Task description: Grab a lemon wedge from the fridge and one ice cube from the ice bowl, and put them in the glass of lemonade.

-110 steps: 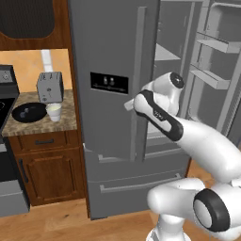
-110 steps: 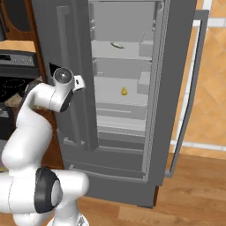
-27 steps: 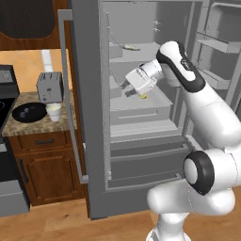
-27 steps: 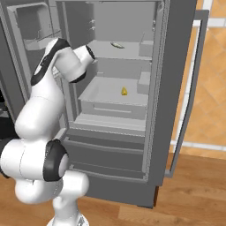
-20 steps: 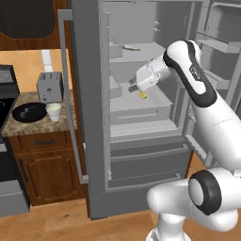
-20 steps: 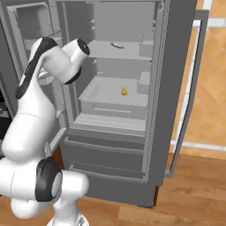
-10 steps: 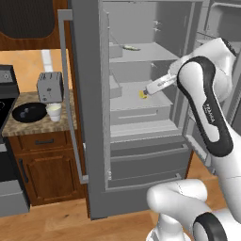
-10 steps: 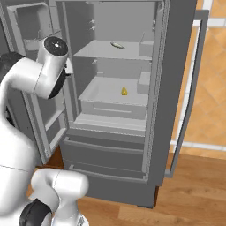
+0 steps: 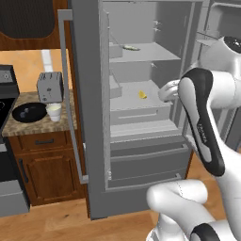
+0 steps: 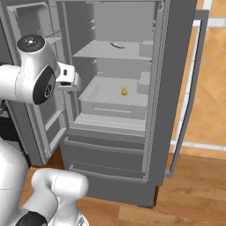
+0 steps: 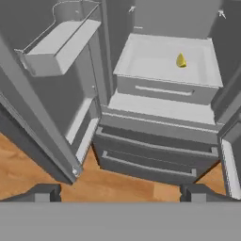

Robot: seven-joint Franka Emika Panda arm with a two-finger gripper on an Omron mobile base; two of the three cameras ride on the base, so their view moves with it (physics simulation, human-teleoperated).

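The fridge (image 9: 87, 117) stands with both doors open. The lemon wedge (image 9: 142, 94) lies on the middle shelf, small and yellow, also seen as the lemon wedge (image 10: 124, 91) and the lemon wedge (image 11: 181, 60). My gripper (image 11: 120, 195) is open and empty, its fingertips (image 11: 44, 193) spread wide. It hangs in front of the fridge, well short of the wedge and off toward the fridge's left-hand door. The hand (image 9: 167, 91) shows at the shelf's left edge. The black ice bowl (image 9: 28, 113) and the glass of lemonade (image 9: 54, 111) sit on the counter to the left.
A toaster (image 9: 49, 87) stands behind the bowl and cup. A small elongated item (image 9: 129, 47) lies on the upper fridge shelf. A door bin (image 11: 56, 44) juts out on one open door. Drawers (image 11: 150, 155) close the fridge's lower part. A stove edge (image 9: 4, 94) is at far left.
The left fridge door, shut 5.5 s ago, now stands open. The gripper reached near the wedge, then drew back. The wedge has stayed on the shelf.
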